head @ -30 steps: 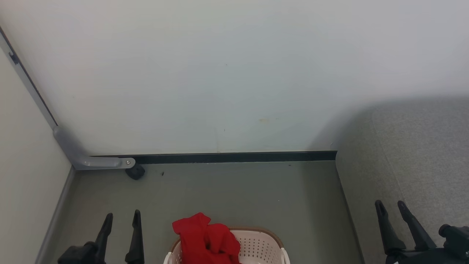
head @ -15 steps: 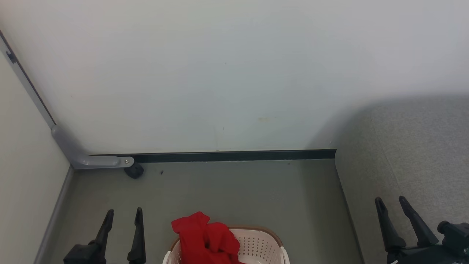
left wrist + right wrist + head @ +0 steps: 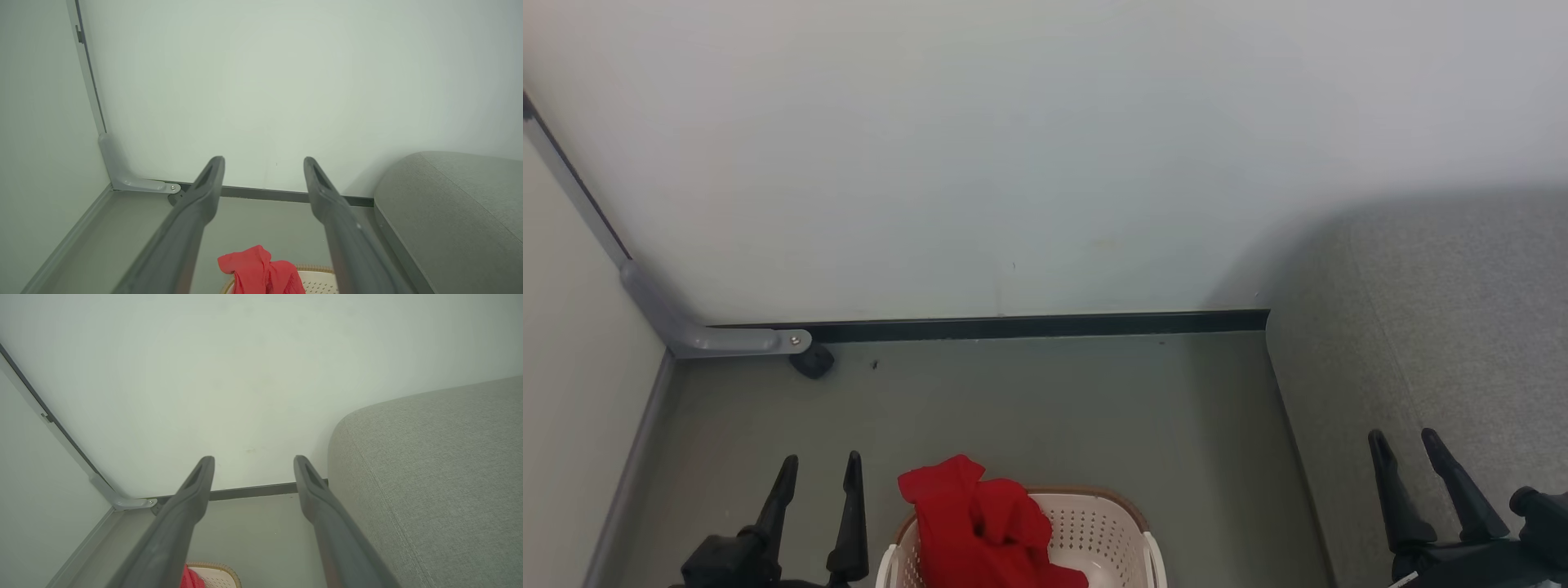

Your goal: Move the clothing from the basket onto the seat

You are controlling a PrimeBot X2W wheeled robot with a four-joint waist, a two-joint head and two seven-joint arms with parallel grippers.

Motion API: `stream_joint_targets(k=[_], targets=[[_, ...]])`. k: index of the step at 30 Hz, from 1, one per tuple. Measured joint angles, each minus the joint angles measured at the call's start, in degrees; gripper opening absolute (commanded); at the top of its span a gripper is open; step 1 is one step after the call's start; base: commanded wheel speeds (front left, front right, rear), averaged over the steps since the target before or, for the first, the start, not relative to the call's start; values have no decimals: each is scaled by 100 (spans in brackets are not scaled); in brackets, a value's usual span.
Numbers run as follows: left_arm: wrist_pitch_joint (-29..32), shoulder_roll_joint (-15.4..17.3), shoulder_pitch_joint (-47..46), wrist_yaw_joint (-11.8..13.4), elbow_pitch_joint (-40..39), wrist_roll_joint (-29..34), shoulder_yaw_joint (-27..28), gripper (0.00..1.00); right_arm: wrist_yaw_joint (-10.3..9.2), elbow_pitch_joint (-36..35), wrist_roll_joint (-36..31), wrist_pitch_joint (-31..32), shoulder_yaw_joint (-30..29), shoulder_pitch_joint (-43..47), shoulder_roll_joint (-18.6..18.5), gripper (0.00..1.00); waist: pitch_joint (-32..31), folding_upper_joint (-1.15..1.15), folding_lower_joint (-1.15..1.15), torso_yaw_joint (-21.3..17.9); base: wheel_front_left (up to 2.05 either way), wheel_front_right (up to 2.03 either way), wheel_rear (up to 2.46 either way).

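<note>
Head view: you have the clothing [image 3: 980, 523] heaped in the basket [image 3: 1094, 531] at bottom centre, the seat [image 3: 1445, 327] at right. Your left end effector [image 3: 821, 459], lower left, and right end effector [image 3: 1403, 435], lower right, are released. Wrist views: each pair of fingers [image 3: 200, 196] stands spread, empty.

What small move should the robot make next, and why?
Probably lower the left gripper toward the clothing heaped in the basket. It is open, empty and right beside the basket, while the right gripper, also open, is farther off, by the seat. The clothing is not yet grasped.
</note>
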Motion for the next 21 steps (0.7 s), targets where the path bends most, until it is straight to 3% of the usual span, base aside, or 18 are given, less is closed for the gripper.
stream_joint_targets(k=[21], targets=[[7,-243,-840,-181,767,-1,-413,100,58,-181,-46,-1,-24,-503,105,100,946,1,1,-413,0,0,0]])
